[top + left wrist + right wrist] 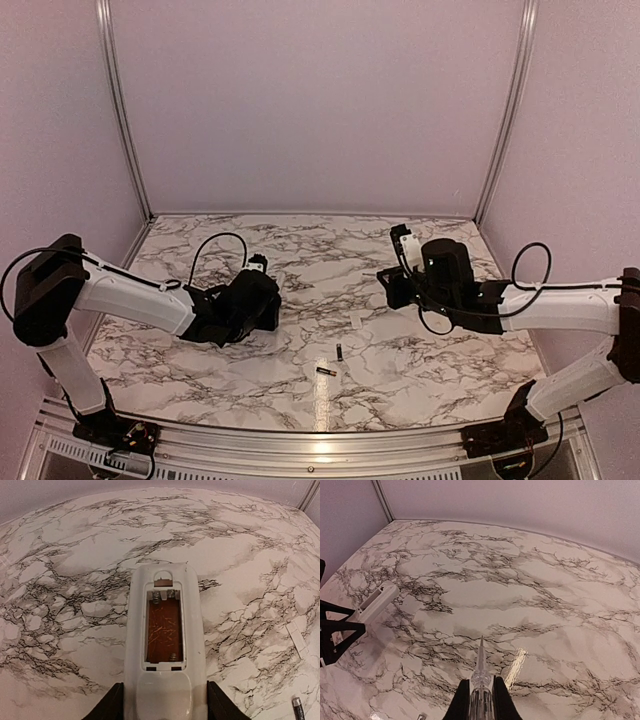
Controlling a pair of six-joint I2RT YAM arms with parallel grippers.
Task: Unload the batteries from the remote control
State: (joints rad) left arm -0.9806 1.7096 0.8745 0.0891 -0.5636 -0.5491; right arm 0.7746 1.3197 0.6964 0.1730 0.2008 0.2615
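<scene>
My left end effector (164,690) is clenched on the remote control (165,630), with one finger pressed to each long side near its lower end. I hold the handset left of centre over the marbled worktop (300,235), back face up. I cannot tell whether it touches the surface. Its battery bay stands open, showing a bare brown floor and small coil springs at both ends.

My right end effector (481,685) is clenched on a thin clear rod (480,665). The rod's pointed tip aims out over the worktop on the right side, well apart from the remote control.

Both cells lie loose on the worktop near its front middle, between my two arms. One battery (340,351) points roughly away from my bases. The other battery (325,371) lies crosswise just beside it, nearer the front edge, and the two do not touch. A small white cover piece (357,320) rests flat a little farther back, near the two cells but apart from them.
</scene>
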